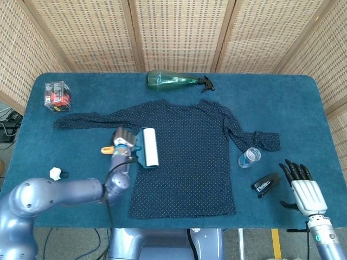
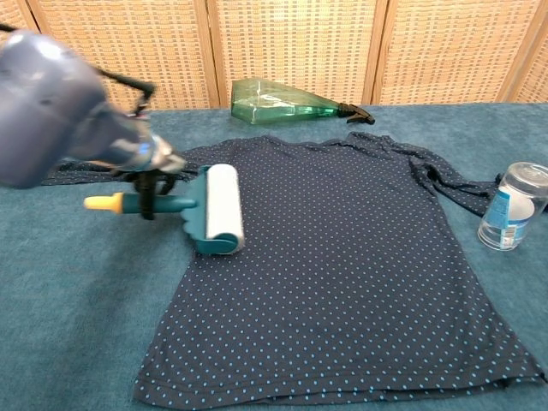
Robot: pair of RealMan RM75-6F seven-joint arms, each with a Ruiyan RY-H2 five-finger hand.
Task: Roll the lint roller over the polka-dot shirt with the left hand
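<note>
Blue table (image 1: 81, 108): one polka-dot shirt (image 1: 190, 157), one lint roller (image 1: 148, 147), one spray bottle (image 1: 176, 80).

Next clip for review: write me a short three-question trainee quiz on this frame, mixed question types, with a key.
1. True or false: the lint roller rests on the shirt's left edge.
2. Which hand holds the roller's handle: left hand or right hand?
3. Multiple choice: what lies beyond the shirt's collar? A spray bottle, B stapler, C plastic box.

Key: 1 true; 2 left hand, with the right hand open beside the stapler; 3 A.
</note>
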